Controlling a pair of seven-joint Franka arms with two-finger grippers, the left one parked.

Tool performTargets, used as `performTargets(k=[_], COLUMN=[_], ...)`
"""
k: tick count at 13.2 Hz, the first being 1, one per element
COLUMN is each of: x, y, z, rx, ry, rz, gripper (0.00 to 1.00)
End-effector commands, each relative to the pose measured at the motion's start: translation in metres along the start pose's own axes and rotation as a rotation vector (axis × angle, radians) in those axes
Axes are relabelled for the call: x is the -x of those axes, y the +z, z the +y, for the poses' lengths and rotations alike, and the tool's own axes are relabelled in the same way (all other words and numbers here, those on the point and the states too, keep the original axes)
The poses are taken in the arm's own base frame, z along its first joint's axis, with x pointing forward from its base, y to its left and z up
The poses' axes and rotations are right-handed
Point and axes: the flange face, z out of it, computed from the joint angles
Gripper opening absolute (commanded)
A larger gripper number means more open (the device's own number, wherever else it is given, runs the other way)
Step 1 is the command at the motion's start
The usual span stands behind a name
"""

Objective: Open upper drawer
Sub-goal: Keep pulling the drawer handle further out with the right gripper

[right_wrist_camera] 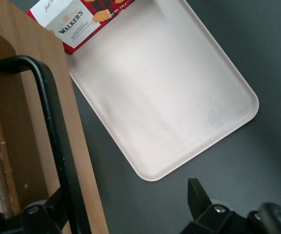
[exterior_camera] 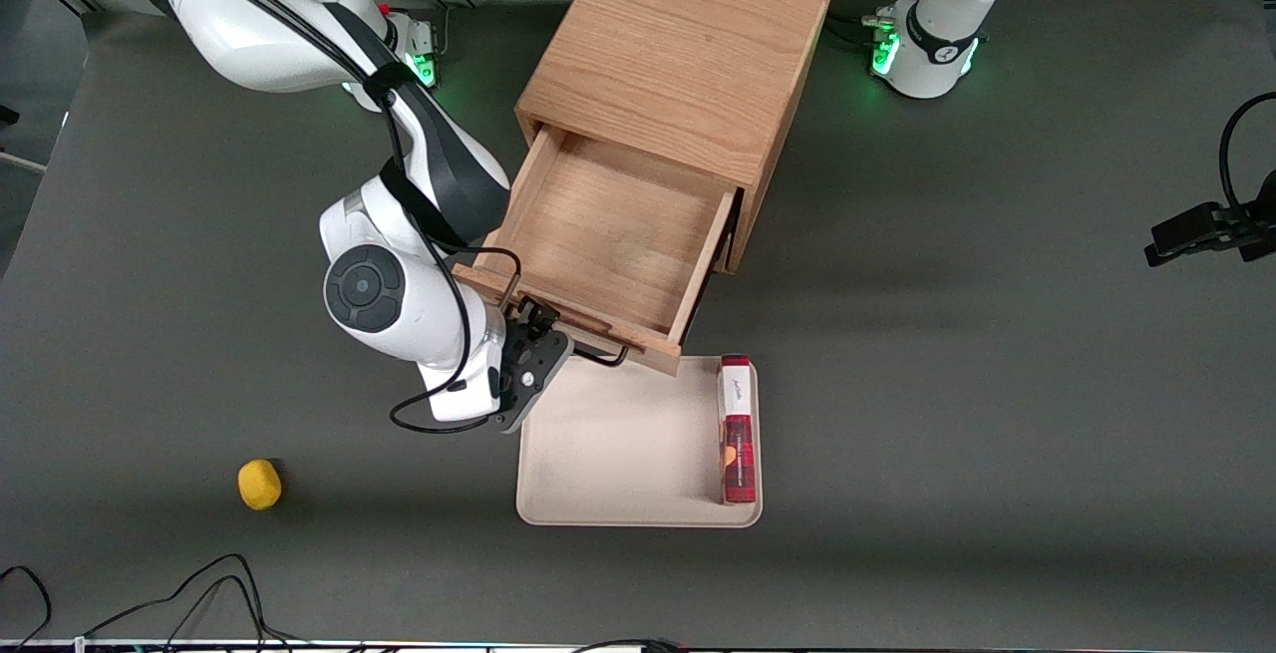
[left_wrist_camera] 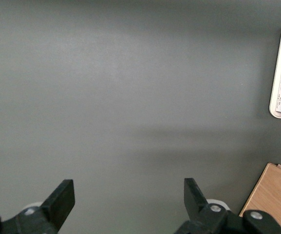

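The upper drawer (exterior_camera: 608, 234) of the light oak cabinet (exterior_camera: 688, 45) stands pulled far out toward the front camera, and its shallow box is bare inside. Its black wire handle (exterior_camera: 603, 358) runs along the drawer front. My right gripper (exterior_camera: 535, 319) is at the working arm's end of that handle. In the right wrist view the gripper (right_wrist_camera: 128, 207) is open, with the handle (right_wrist_camera: 55, 136) just inside one finger (right_wrist_camera: 47, 212) and the other finger (right_wrist_camera: 197, 195) well apart over the mat. The lower drawer is hidden under the upper one.
A beige tray (exterior_camera: 618, 454) lies on the mat just in front of the open drawer, with a red Walker's biscuit box (exterior_camera: 738, 429) along its edge toward the parked arm. A small yellow object (exterior_camera: 259, 484) lies nearer the front camera, toward the working arm's end.
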Motion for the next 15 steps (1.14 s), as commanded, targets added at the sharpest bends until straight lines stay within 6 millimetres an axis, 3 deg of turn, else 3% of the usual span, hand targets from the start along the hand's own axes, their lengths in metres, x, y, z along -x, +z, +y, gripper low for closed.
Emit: performTargets(k=[1, 5, 15], x=[-0.006, -0.006, -0.004], y=[-0.005, -0.011, -0.047], z=[0.007, 0.009, 0.032], rx=[0.015, 0.020, 0.041], ry=[-0.023, -0.017, 0.032], rz=[0.017, 0.027, 0.096], gripper=[1.00, 1.00, 1.00])
